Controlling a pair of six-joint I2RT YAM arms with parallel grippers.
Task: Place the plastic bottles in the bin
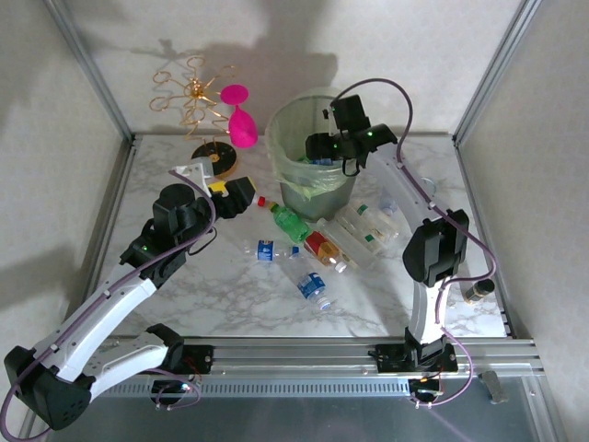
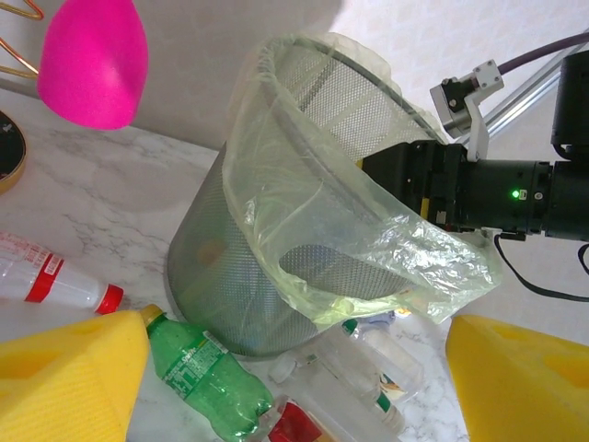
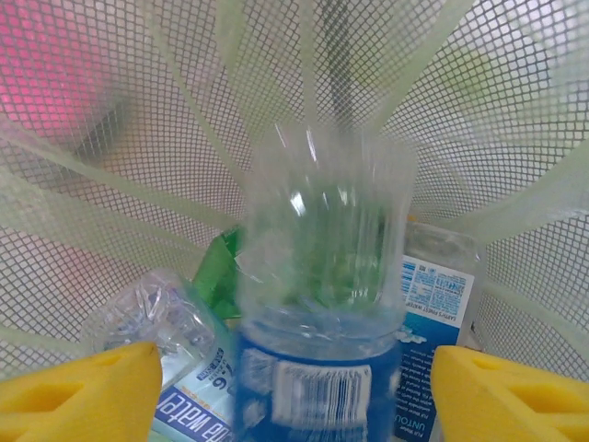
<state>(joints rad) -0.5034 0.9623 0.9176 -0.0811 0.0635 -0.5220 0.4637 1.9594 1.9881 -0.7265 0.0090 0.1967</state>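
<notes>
The bin (image 1: 313,189) stands at the back middle, lined with a pale green bag. My right gripper (image 1: 324,147) hangs inside its mouth. In the right wrist view that gripper (image 3: 294,396) is open, and a blurred clear bottle with a blue label (image 3: 317,368) sits between the yellow pads (image 3: 83,391) without touching them, above other bottles in the bin (image 3: 138,120). My left gripper (image 1: 241,195) is open to the bin's left, over a green bottle (image 2: 207,373) lying against the bin (image 2: 212,239). More plastic bottles (image 1: 314,286) lie on the table in front.
A pink goblet (image 1: 241,120) and a gold wire rack (image 1: 193,97) stand at the back left. A small can (image 1: 479,291) lies at the right edge. A red-capped bottle (image 2: 55,281) lies left of the green one. The right arm (image 2: 479,189) reaches over the bin rim.
</notes>
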